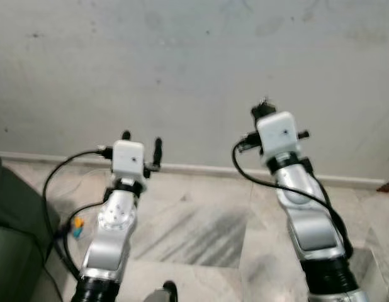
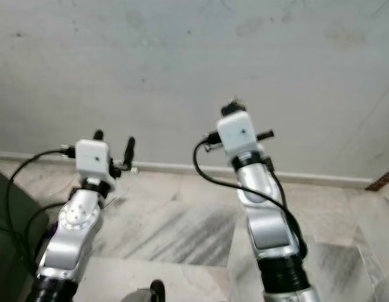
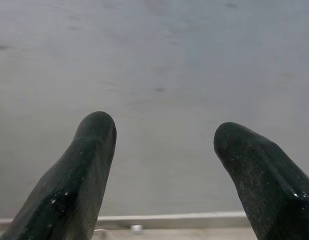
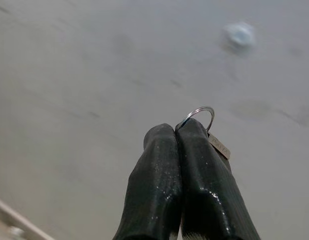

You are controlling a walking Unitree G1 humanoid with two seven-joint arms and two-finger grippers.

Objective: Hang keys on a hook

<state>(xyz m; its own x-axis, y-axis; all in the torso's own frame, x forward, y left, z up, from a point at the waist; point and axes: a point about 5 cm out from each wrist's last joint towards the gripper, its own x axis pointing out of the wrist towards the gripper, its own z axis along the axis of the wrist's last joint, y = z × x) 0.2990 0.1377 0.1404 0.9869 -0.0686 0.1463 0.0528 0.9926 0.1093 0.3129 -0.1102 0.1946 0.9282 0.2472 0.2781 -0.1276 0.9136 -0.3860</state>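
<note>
Nearest the camera, the two silver arms rose from the bottom of the head views over a pale marble floor (image 1: 201, 239), with a dark green piece of furniture (image 1: 15, 245) at the robot's left edge. The left gripper (image 1: 141, 146) was raised toward the wall, its two black fingers (image 3: 79, 180) spread wide apart with nothing between them. The right gripper (image 4: 178, 131) was held higher and further forward, its fingers pressed together around the keys (image 4: 200, 119): a silver key ring stuck out past the fingertips, with a small metal tag beside it. Beyond both grippers stood the plain grey wall (image 1: 182, 69), a light baseboard (image 1: 201, 168) running along its foot. In the right wrist view a small, blurred round knob (image 4: 239, 34) sat on the wall above the ring, apart from it.
</note>
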